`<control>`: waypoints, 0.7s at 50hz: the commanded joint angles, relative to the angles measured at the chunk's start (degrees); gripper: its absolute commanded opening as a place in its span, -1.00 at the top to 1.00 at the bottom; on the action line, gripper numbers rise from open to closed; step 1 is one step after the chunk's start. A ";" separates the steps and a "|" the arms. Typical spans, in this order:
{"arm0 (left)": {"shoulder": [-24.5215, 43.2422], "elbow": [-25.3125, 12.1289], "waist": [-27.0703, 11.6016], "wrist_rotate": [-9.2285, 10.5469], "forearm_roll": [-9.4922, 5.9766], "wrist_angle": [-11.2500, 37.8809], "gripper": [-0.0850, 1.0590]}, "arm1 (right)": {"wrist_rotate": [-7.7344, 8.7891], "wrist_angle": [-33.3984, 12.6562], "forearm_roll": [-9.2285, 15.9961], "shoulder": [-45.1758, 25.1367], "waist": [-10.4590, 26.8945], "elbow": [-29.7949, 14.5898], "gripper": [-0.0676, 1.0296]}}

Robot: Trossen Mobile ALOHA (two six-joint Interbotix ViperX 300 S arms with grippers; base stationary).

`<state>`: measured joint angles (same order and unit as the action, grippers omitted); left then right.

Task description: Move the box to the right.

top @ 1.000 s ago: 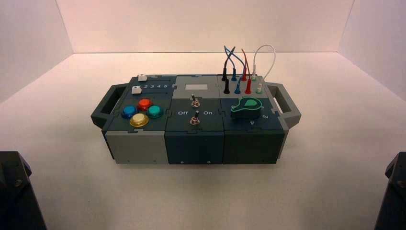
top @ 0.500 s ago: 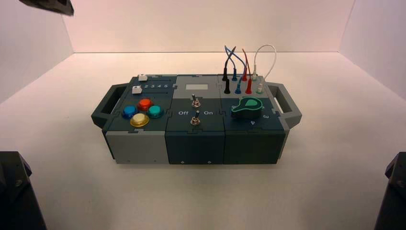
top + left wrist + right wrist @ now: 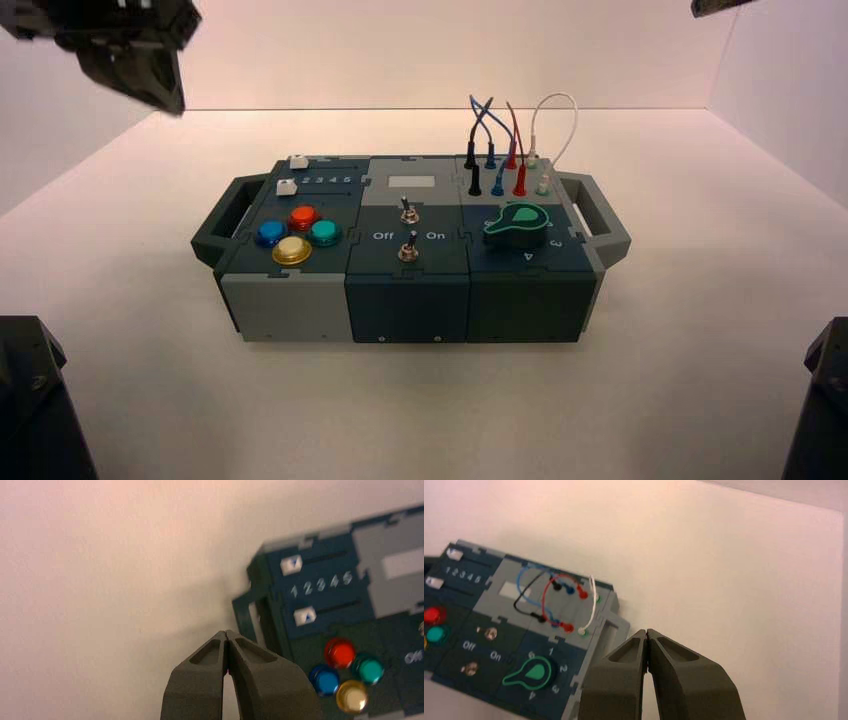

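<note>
The box (image 3: 410,250), dark teal and grey with a handle at each end, stands mid-table. My left gripper (image 3: 160,85) hangs high above the table, left of and behind the box's left handle (image 3: 225,215). In the left wrist view its fingers (image 3: 226,632) are shut on nothing, with the left handle (image 3: 245,617) and the four coloured buttons (image 3: 345,672) beside them. Only an edge of my right gripper (image 3: 718,6) shows at the top right. Its fingers (image 3: 646,631) are shut and empty, raised above the table beside the right handle (image 3: 611,625).
Both white slider tabs (image 3: 291,564) stand at the end by the number 1. Plugged wires (image 3: 505,130) rise from the box's back right, next to a green knob (image 3: 515,225). White walls close in the table. Dark arm bases (image 3: 35,400) fill the lower corners.
My left gripper has come down into the high view at the top left. An edge of the right gripper now shows at the top right. The box has not moved.
</note>
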<state>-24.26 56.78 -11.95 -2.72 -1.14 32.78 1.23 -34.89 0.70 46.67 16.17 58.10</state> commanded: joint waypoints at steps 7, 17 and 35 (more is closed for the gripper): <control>4.48 -1.23 -0.26 0.09 0.00 2.99 0.90 | 0.09 -4.04 0.79 -0.18 0.53 -1.67 0.92; 8.17 -2.72 -0.26 -0.09 0.44 4.39 0.90 | 0.18 -7.73 0.79 -0.09 0.53 -3.25 0.92; 18.81 -6.42 -0.26 -0.18 0.44 5.36 0.90 | 0.35 -10.02 0.70 0.62 0.44 -3.69 0.92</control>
<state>-6.06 52.21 -12.04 -2.72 -0.70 38.14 1.41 -45.00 1.32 47.20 16.52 56.34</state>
